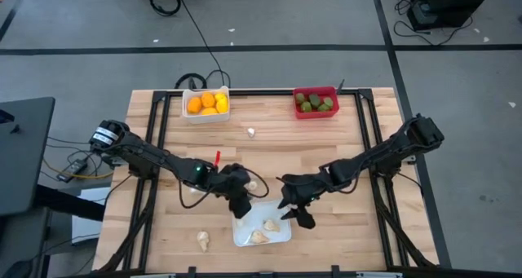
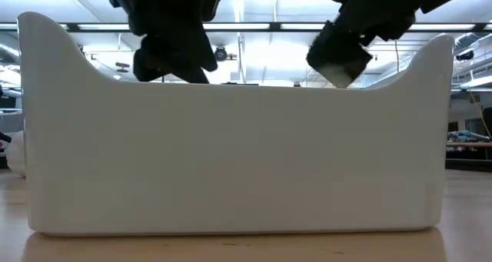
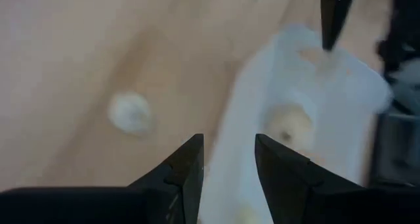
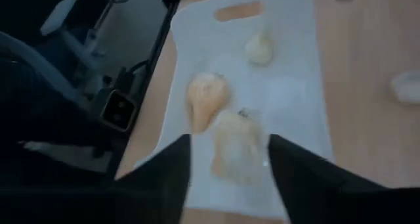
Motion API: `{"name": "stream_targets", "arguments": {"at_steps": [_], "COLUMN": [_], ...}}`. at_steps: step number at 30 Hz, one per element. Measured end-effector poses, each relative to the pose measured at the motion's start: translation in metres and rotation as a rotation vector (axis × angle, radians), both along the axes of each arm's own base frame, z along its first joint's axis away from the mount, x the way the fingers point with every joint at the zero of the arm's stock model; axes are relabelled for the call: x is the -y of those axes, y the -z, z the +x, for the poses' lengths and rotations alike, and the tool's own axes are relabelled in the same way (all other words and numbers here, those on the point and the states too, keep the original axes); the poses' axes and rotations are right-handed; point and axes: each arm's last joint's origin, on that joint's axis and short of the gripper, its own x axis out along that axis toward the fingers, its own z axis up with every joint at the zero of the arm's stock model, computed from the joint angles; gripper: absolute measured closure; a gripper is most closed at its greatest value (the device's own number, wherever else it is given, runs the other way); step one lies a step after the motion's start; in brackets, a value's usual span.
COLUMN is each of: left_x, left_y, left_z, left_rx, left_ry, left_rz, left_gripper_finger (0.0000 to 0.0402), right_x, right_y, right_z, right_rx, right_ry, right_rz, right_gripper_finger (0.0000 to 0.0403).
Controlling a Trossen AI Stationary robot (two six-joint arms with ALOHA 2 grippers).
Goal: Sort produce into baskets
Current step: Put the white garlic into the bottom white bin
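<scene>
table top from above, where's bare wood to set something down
Free: the wide strip between the white bin of orange fruit and the red bin of green fruit, bar one small whitish bulb; also the right side beyond the right arm. Crowded: the shallow white tray, with both arms' fingers over it.

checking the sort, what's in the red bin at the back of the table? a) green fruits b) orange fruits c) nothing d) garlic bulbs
a: the high view shows the red bin holding only dull green fruits.
</scene>
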Motion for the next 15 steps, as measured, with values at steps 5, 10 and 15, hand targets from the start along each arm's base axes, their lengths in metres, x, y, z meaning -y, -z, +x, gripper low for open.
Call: {"name": "stream_targets", "arguments": {"at_steps": [5, 10, 15], "left_x": [-0.009, -0.04, -0.062], "left_y": [0.0, 0.009, 0.02], "left_z": [0.001, 0.005, 0.017], "left_rx": [0.014, -0.097, -0.1], "left_ry": [-0.04, -0.035, 0.072], "left_rz": [0.133, 0.115, 0.16], "left_gripper_finger": [0.026, 0.026, 0.0259], "right_x": [0.004, 0.011, 0.022], "right_y": [-0.007, -0.018, -0.021], "right_z": [0.0, -0.001, -0.001], "right_rx": [0.063, 0.104, 0.102], "right_ry": [0.069, 0.146, 0.19], "right_rz": [-0.068, -0.089, -0.092], "right_gripper_finger": [0.0111, 0.0085, 0.0087]}}
